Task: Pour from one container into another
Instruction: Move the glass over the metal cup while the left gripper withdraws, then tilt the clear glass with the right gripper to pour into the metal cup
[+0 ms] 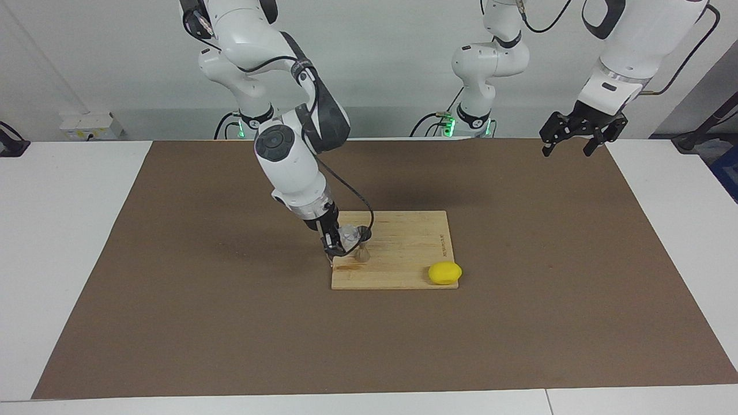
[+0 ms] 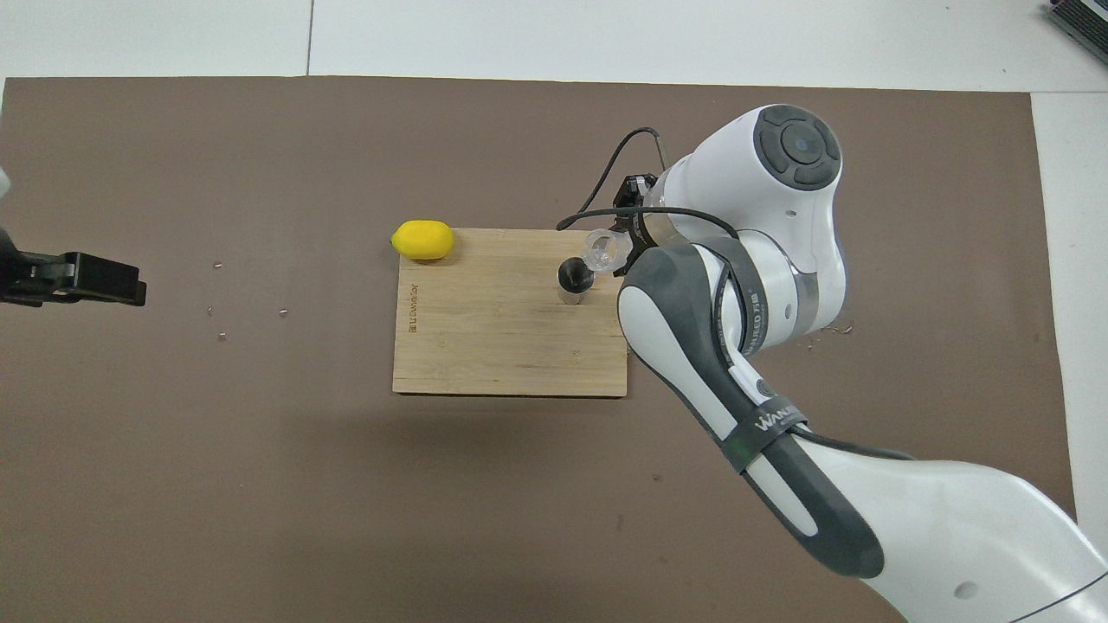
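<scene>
Right pincer (image 1: 336, 242) grips the clear faceted glass cup (image 1: 348, 234), tilted over the upright hourglass metal jigger (image 1: 363, 245). Left pincer (image 1: 568, 141) waits, fingers spread. Board (image 2: 485, 346) print unreadable.

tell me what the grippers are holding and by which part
The right gripper holds the clear glass cup by its side wall, tipped over the metal jigger. The left gripper holds nothing.

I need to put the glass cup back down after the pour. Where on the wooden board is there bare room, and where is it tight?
Crowded: around the jigger, where the right gripper holds the glass cup tipped at its rim, and the corner under the lemon. Free: the board between jigger and lemon, and its whole strip nearer the robots. The left gripper waits off the board.
</scene>
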`<state>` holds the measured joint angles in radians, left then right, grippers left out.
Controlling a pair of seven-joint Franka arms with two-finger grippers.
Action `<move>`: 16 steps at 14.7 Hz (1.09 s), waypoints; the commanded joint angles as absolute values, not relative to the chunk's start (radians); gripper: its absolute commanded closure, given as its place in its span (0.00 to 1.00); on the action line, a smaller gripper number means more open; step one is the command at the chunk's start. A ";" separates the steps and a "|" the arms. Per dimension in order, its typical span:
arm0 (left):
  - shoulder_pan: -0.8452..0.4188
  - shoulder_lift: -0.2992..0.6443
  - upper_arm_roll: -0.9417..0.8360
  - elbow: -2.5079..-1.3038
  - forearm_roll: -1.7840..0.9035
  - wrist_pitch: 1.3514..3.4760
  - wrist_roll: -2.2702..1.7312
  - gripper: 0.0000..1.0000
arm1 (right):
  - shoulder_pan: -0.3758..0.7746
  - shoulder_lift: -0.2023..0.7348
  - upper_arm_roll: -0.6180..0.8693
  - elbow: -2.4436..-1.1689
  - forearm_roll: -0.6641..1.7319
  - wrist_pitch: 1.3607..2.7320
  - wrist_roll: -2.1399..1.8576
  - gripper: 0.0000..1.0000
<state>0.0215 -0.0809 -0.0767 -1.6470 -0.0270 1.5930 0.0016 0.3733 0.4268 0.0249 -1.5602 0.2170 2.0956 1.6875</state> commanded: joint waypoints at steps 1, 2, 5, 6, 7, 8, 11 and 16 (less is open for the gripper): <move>0.031 -0.058 -0.075 -1.575 -0.040 1.529 0.020 0.00 | 0.387 0.446 0.026 -1.514 0.141 2.056 1.717 1.00; 0.029 -0.066 -0.075 -1.597 -0.038 1.537 0.021 0.00 | 0.396 0.445 0.025 -1.514 0.120 2.052 1.717 1.00; 0.029 -0.069 -0.083 -1.606 -0.037 1.525 0.023 0.00 | 0.408 0.443 0.026 -1.506 0.055 2.025 1.717 1.00; 0.029 -0.055 -0.084 -1.594 -0.035 1.517 0.023 0.00 | 0.410 0.443 0.028 -1.505 0.034 2.014 1.717 1.00; 0.032 -0.025 -0.084 -1.573 -0.034 1.487 0.023 0.00 | 0.414 0.443 0.029 -1.505 0.011 2.007 1.717 1.00; 0.031 -0.003 -0.087 -1.556 -0.043 1.496 0.023 0.00 | 0.419 0.443 0.029 -1.499 -0.009 1.997 1.717 1.00; 0.031 -0.020 -0.103 -1.578 -0.037 1.499 0.021 0.00 | 0.422 0.445 0.029 -1.486 -0.024 1.985 1.717 1.00; 0.032 -0.035 -0.103 -1.605 -0.038 1.511 0.015 0.00 | 0.445 0.443 0.029 -1.486 -0.077 1.979 1.717 1.00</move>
